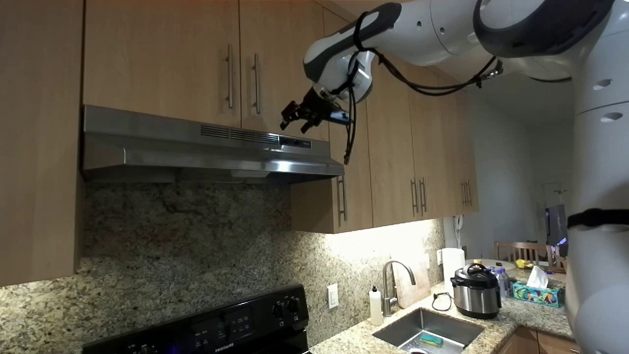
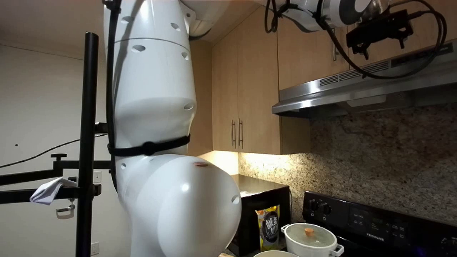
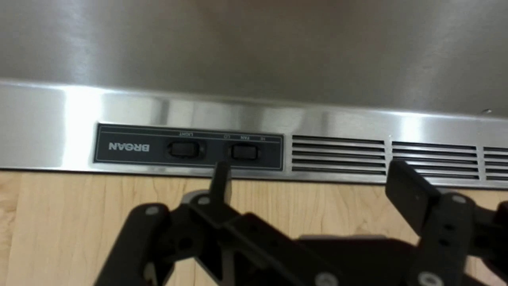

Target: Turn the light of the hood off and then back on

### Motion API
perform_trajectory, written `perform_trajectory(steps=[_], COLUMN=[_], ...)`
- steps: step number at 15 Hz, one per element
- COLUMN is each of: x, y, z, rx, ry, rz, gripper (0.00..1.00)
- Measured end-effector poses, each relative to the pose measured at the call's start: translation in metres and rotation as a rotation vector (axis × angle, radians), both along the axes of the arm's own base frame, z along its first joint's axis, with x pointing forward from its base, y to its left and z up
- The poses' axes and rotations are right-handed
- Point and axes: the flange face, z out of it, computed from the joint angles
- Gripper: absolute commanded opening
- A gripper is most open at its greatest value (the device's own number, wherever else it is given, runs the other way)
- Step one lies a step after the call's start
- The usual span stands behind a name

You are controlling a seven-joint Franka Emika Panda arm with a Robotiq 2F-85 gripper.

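The steel range hood (image 1: 162, 142) hangs under the cabinets and also shows in an exterior view (image 2: 307, 94). Its black control panel (image 1: 295, 142) sits on the front face. In the wrist view the lettering is upside down; the LIGHT switch (image 3: 184, 149) is a dark rocker left of the FAN switch (image 3: 244, 151). The lamp cover (image 2: 366, 101) under the hood looks dim, and the wall below is dark. My gripper (image 1: 294, 127) is open and empty, in front of the cabinet close to the panel. In the wrist view my gripper (image 3: 311, 174) has its left fingertip near the panel's edge between both switches; contact is not visible.
Cabinet doors with bar handles (image 1: 256, 83) stand behind and above the gripper. Vent slots (image 3: 338, 155) lie beside the panel. A loose cable (image 2: 389, 75) hangs from the wrist across the hood's front. The stove (image 1: 216, 324) and a white pot (image 2: 309, 242) are below.
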Motion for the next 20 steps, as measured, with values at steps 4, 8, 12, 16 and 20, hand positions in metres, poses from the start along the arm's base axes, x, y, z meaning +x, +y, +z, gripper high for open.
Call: perform_trajectory(steps=[4,8,12,16,20], x=[0.008,0.017,0.025,0.031,0.039], y=[-0.01,-0.017,-0.023,-0.026,-0.027], z=[-0.002,-0.009,-0.015,-0.015,-0.016], rx=[0.02,0.017,0.017,0.021,0.024], ry=[-0.015,0.004,0.031,0.047,0.062], rz=[0.019,0.01,0.008,0.024,0.05], gripper=[1.0,1.0,1.0,1.0,1.0])
